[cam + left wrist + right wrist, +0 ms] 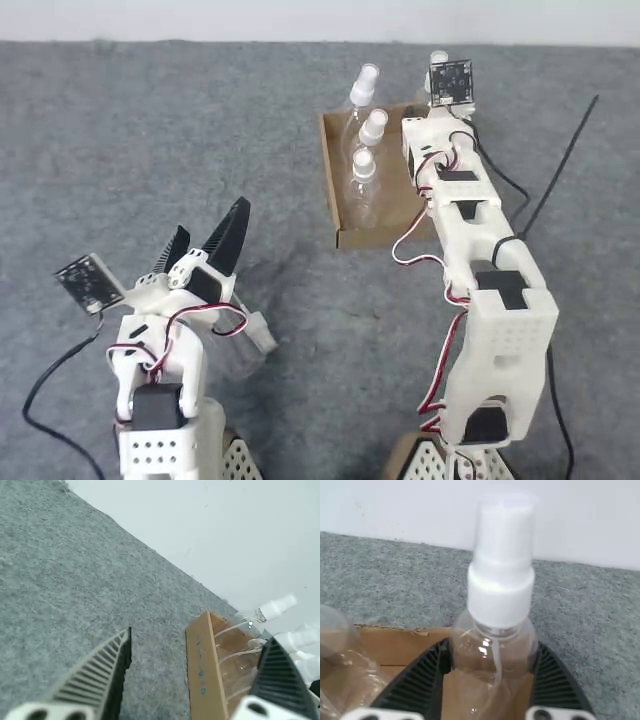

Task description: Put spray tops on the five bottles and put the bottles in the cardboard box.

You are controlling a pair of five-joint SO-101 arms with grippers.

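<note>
Right pincer (492,652) clamped on capped bottle (500,587) above cardboard box (330,170), three bottles (372,125) inside, left pincer (199,637) gaping, empty

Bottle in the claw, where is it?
In the right wrist view, the bottle is held by the right gripper, over the cardboard box's far end, near three other bottles.

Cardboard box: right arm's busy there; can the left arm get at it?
Probably yes: the left gripper is open and only bare carpet lies between it and the cardboard box; the right gripper holds a bottle at its far end.
</note>
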